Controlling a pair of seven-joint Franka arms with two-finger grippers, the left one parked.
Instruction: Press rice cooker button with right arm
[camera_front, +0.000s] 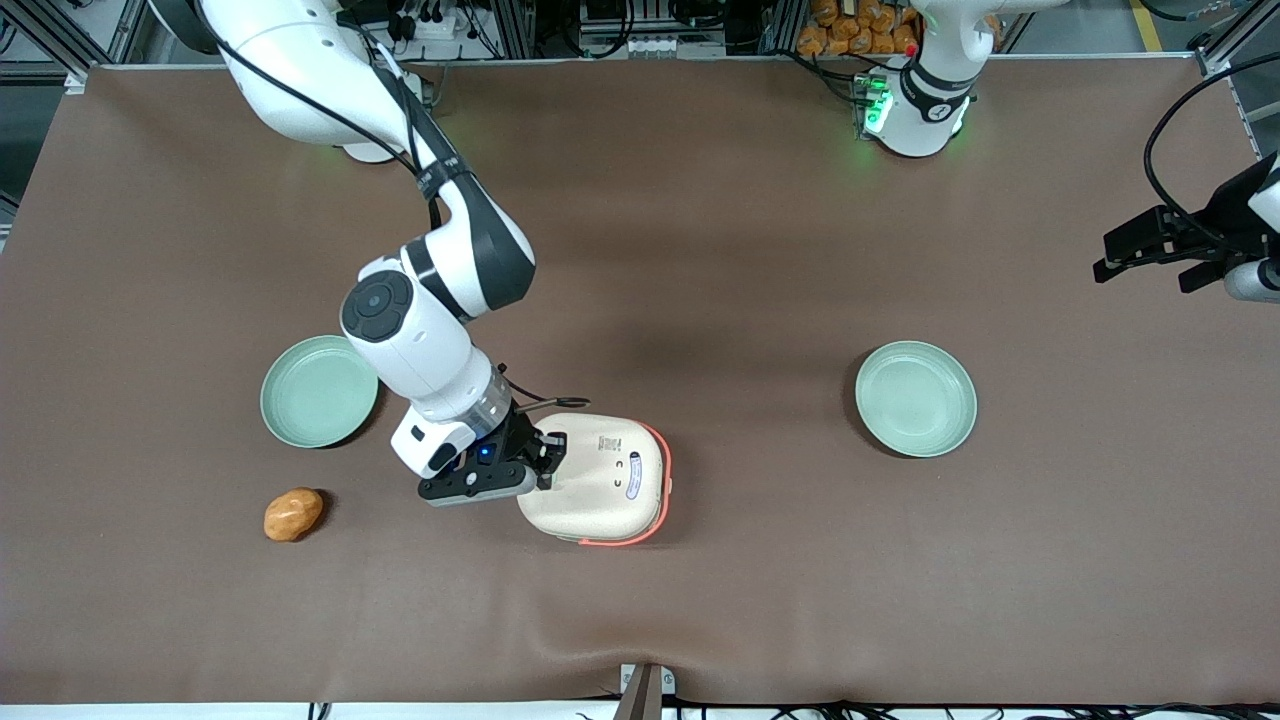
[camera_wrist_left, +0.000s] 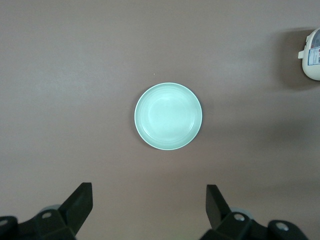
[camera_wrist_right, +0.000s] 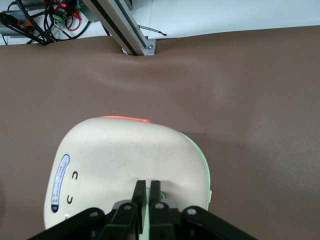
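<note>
The rice cooker (camera_front: 600, 480) sits closed on the brown table (camera_front: 700, 250), between two mint plates. Its lid looks rigid, smooth plastic; the light body may skid, so press straight down. The gripper (camera_wrist_right: 146, 192), fingers together, rests at the lid's edge, covering where the button probably lies.

Right arm's black two-finger gripper (camera_wrist_right: 146, 192): fingers pressed together, tips down on the cream-white lid of the rounded-square rice cooker (camera_wrist_right: 125, 160). Oval blue-edged label (camera_wrist_right: 59, 182) well to one side of fingertips. Salmon-orange trim (camera_wrist_right: 125, 119) past fingertips; mint-green body rim (camera_wrist_right: 202, 162) beside them. Brown table mat (camera_wrist_right: 250, 90) surrounds.
</note>
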